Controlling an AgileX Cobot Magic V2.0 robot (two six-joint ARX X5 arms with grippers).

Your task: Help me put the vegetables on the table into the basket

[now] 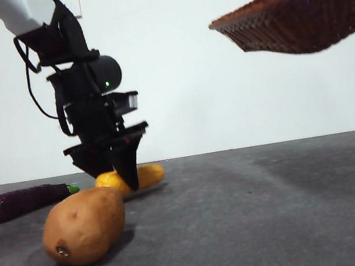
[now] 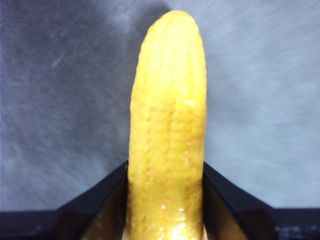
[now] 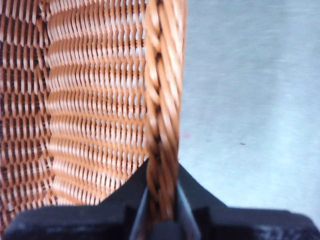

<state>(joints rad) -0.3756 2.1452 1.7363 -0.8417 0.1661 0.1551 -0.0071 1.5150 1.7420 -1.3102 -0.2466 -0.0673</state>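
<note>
Front view: a dark arm comes down from the upper left, and its left gripper (image 1: 125, 174) reaches the table (image 1: 256, 215) right at the corn cob (image 1: 145, 175), whose yellow ends show on either side of the black jaw tips. The potato (image 1: 84, 226), big and tan-brown with a dark eye near its lower end, lies nearer the front edge of the table and partly hides the cob's left end. The eggplant (image 1: 24, 201), slim and dark purple with a green stem tip, lies close to the table's left edge, just beside the cob and the potato. High on the right the basket (image 1: 300, 14) hangs tilted in the air, well clear of the table, its dark brown woven underside showing; the gripper carrying it is out of view here.

Left wrist view: the left gripper (image 2: 166, 200) has its two jaws closed against the sides of the corn cob (image 2: 167, 125), which runs straight out from between them, bright yellow with fine rows of kernels. Grey table (image 2: 260, 100) lies beneath.

Right wrist view: the right gripper (image 3: 162, 200) pinches the braided rim of the basket (image 3: 100, 100), one jaw inside and one outside. The weave looks orange-brown up close. The pale grey table (image 3: 250, 100) lies beyond the rim.
</note>
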